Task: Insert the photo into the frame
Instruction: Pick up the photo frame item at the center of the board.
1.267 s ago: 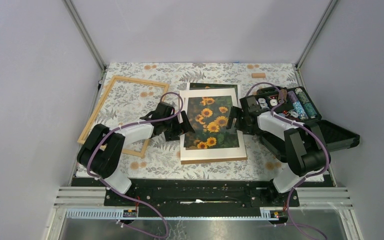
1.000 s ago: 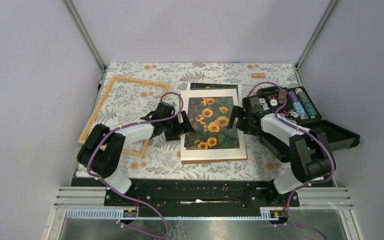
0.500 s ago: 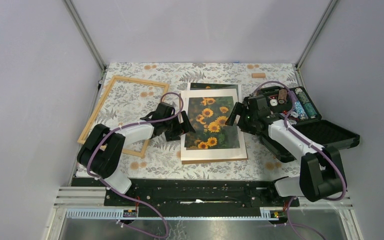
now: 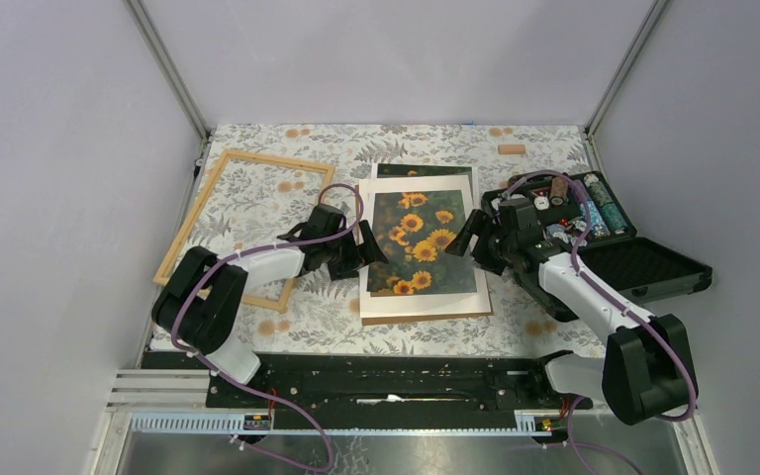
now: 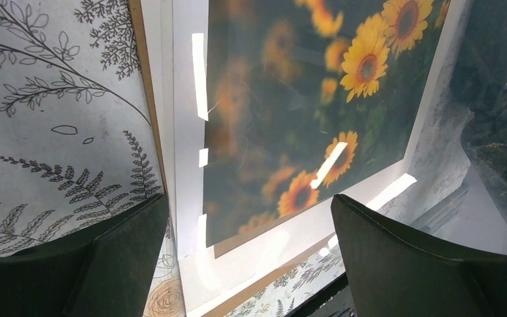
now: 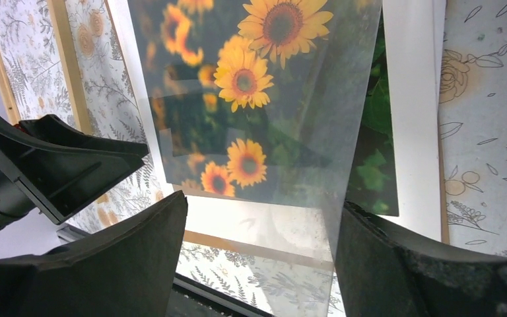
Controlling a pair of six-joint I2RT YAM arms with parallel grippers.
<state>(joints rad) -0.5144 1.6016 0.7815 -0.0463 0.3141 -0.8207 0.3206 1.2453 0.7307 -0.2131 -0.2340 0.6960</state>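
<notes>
The photo (image 4: 418, 242) of sunflowers lies mid-table under a white mat (image 4: 421, 299) on a brown backing board (image 4: 426, 318); the dark top edge of another picture sticks out beyond the mat. A glossy clear sheet covers it in both wrist views. The photo (image 5: 304, 119) (image 6: 237, 99) fills those views. The light wooden frame (image 4: 257, 156) lies apart at the left with nothing inside it. My left gripper (image 4: 368, 249) (image 5: 249, 201) stands open at the stack's left edge. My right gripper (image 4: 465, 240) (image 6: 263, 201) is open at the right edge, the clear sheet's edge running between its jaws.
An open black case (image 4: 643, 267) holding rolls and small parts (image 4: 574, 198) sits at the right, close behind my right arm. A small tan cylinder (image 4: 512, 149) lies at the back right. Floral cloth covers the table; grey walls enclose it.
My right arm has stretched out and its gripper moved up at the stack's right edge, jaws narrowing slightly. The stack shifted a little. The left arm has not moved.
</notes>
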